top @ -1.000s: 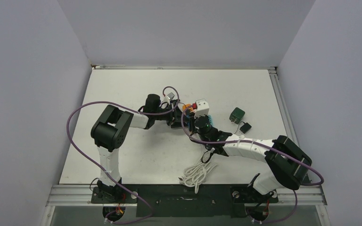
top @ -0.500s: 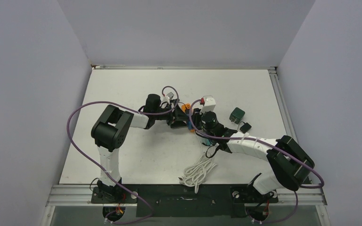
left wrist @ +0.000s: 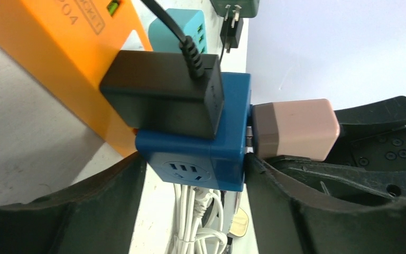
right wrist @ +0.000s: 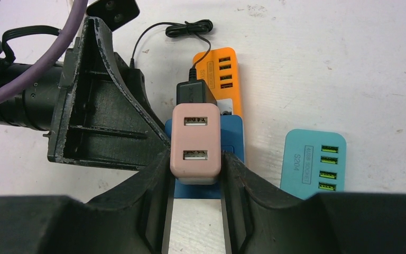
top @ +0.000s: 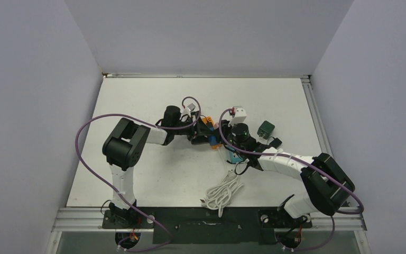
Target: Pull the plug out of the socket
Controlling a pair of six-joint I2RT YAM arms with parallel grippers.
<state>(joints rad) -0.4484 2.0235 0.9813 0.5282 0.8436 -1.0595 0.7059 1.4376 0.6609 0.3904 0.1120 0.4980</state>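
so the right gripper (right wrist: 195,161) has its fingers narrow, pinching the pink USB plug (right wrist: 195,138). The left gripper (left wrist: 194,170) squeezes the blue cube adapter (left wrist: 228,124), which sits at 6 o'clock of the orange power strip (right wrist: 223,79). Plug prongs are partly showing.

I see the plug (left wrist: 201,159), a blue cube with a pale pink two-port block on its top face, seated on one end of the socket (left wrist: 47,47). The socket is a short orange strip lying flat, with four ports at its other end.
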